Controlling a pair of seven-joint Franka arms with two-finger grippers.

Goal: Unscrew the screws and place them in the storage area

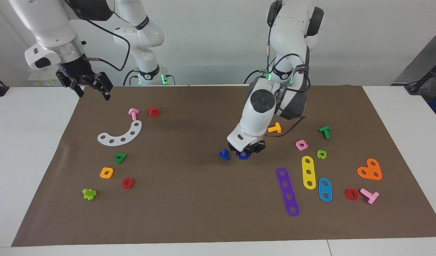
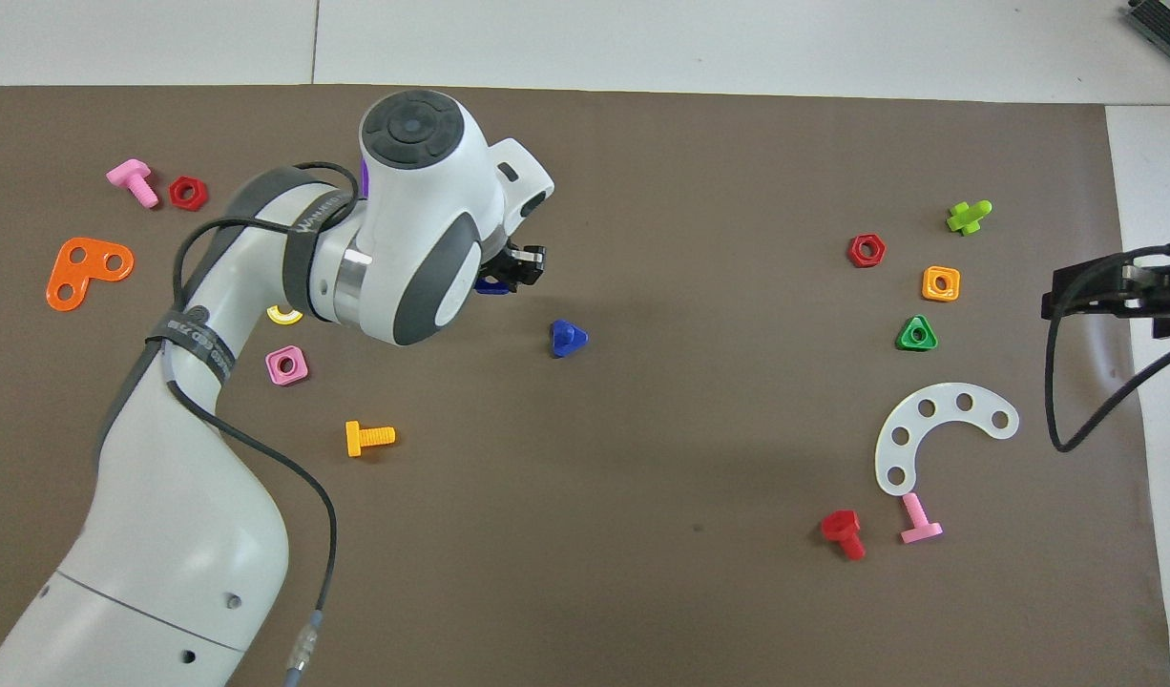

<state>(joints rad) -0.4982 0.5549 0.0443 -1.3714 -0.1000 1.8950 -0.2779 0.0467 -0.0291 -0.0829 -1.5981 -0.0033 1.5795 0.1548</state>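
A dark-blue bolt (image 1: 223,154) (image 2: 566,338) stands by itself on its head, stem up, at the middle of the brown mat (image 1: 189,213). Just beside it, toward the left arm's end, my left gripper (image 1: 244,153) (image 2: 511,277) is low over the mat and shut on the blue square nut (image 1: 243,155) (image 2: 492,285). The nut is apart from the bolt, and the gripper mostly hides it from above. My right gripper (image 1: 91,89) (image 2: 1100,291) waits open and empty above the mat's edge at the right arm's end.
An orange bolt (image 1: 275,128), a pink square nut (image 1: 301,144), a green bolt (image 1: 324,132) and purple (image 1: 287,191), yellow (image 1: 308,172) and blue (image 1: 325,189) strips lie toward the left arm's end. A white arc (image 1: 120,134), a red bolt (image 1: 153,111) and small nuts lie toward the right arm's end.
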